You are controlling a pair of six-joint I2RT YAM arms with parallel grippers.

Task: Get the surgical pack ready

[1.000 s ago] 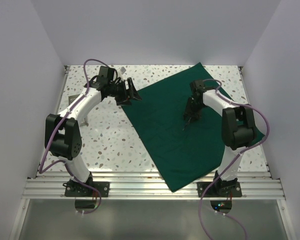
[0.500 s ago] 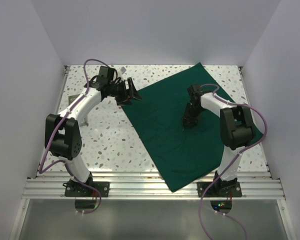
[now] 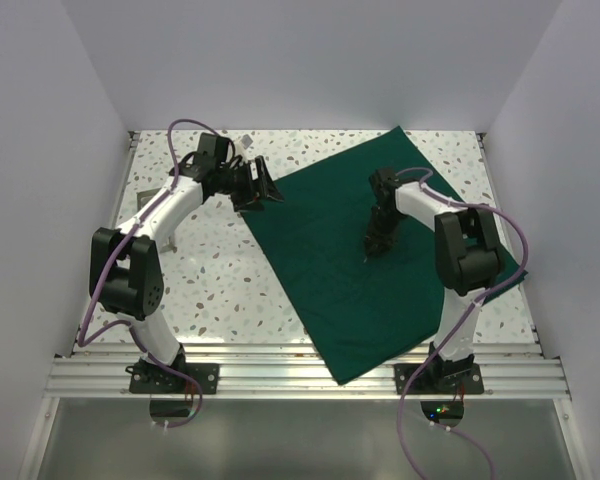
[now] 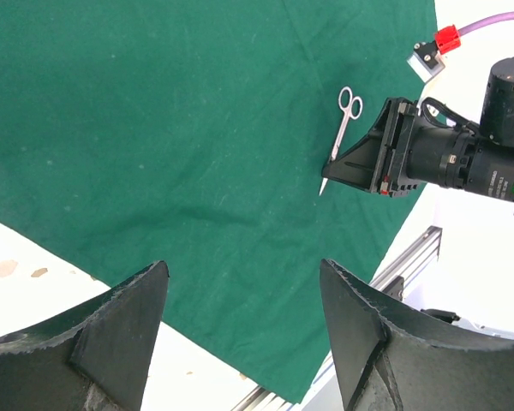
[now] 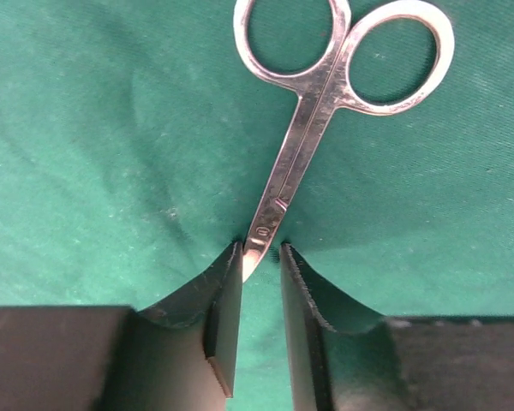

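The dark green drape (image 3: pixel 330 270) lies spread flat and skewed across the table's right half. Silver scissors (image 5: pixel 308 137) lie on it, rings pointing away from my right gripper (image 5: pixel 261 257). Their blades reach in between its fingertips; the left finger touches the blade and a thin gap shows at the other. In the left wrist view the scissors (image 4: pixel 343 127) and that right gripper (image 4: pixel 334 164) sit near the cloth's (image 4: pixel 154 128) far edge. My left gripper (image 3: pixel 268 186) hovers wide open above the drape's left corner, nothing between its fingers (image 4: pixel 128 317).
The speckled table (image 3: pixel 210 280) shows bare to the left of the cloth. An aluminium rail (image 3: pixel 300 375) runs along the near edge and white walls close in the sides and back. A small pale item (image 3: pixel 246 137) at the back is my left wrist camera.
My right gripper has slid a little toward the near edge along the drape and its jaws have narrowed round the scissor blades. The left arm has stayed still.
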